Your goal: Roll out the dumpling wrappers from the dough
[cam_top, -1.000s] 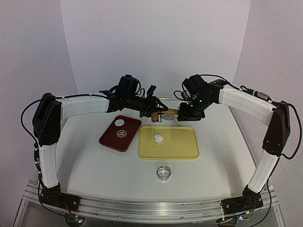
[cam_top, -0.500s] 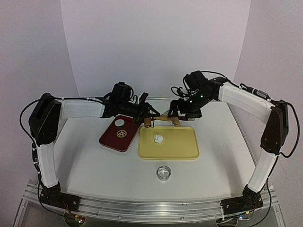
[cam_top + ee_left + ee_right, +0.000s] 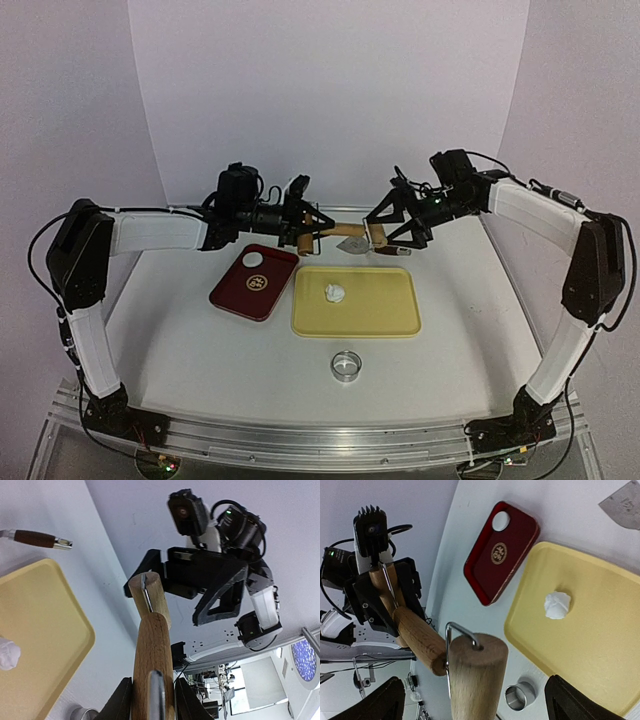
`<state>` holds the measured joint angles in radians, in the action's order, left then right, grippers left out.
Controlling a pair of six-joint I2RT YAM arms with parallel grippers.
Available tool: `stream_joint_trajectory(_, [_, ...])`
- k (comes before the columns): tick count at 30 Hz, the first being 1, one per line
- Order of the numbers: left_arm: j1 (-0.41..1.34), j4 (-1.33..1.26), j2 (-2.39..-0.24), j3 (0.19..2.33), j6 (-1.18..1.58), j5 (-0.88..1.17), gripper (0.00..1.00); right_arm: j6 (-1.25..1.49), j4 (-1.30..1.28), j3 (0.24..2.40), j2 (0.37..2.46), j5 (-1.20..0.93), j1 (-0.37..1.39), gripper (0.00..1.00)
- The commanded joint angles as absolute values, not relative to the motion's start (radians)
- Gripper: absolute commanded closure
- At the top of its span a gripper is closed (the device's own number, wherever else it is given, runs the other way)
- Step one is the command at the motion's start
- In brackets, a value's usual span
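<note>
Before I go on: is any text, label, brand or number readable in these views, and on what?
No text can be read in any view.
The gold round emblem on the dark red tray: too small to read.
A faint mark on the metal scraper blade: too blurred to read.

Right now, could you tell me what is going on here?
The left gripper has its jaws shut on one handle of the rolling pin, holding it in the air beyond the yellow tray. The right gripper has its jaws wide open around the other handle. The dough lies on the tray as an unrolled lump; the ring cutter stands nearer the arms, untouched.
</note>
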<state>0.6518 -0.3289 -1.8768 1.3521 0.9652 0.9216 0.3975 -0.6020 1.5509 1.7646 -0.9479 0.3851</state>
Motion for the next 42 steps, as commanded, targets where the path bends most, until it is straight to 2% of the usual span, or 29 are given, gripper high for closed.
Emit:
stream_joint_trajectory(1, [0.653, -0.546, -1.818, 1.343, 1.031, 1.019, 1.00, 0.506, -0.432, 1.534, 1.764, -1.174, 0.395, 0.06])
stream_joint_trajectory(6, [0.653, -0.562, -1.829, 1.346, 1.047, 1.026, 1.00, 0.669, -0.223, 1.483, 1.762, -1.263, 0.398, 0.21])
stream_joint_trajectory(15, [0.655, -0.542, -1.849, 1.355, 1.069, 1.004, 1.00, 0.690, -0.192, 1.468, 1.751, -1.270, 0.416, 0.48])
stream_joint_trajectory(24, [0.655, -0.531, -1.870, 1.361, 1.095, 0.963, 1.00, 0.694, -0.191, 1.463, 1.750, -1.296, 0.431, 0.56])
stream_joint_trajectory(32, [0.656, -0.515, -1.893, 1.372, 1.098, 0.934, 1.00, 0.698, -0.192, 1.444, 1.724, -1.321, 0.433, 0.57])
stream_joint_trajectory(37, [0.655, -0.515, -1.909, 1.369, 1.094, 0.933, 1.00, 0.705, -0.189, 1.443, 1.715, -1.328, 0.437, 0.68])
stream_joint_trajectory(41, [0.656, -0.504, -1.924, 1.360, 1.089, 0.931, 0.99, 0.716, -0.188, 1.427, 1.691, -1.303, 0.438, 0.85])
stream_joint_trajectory(42, [0.655, -0.497, -1.925, 1.357, 1.082, 0.930, 0.94, 0.721, -0.188, 1.419, 1.685, -1.290, 0.438, 0.89])
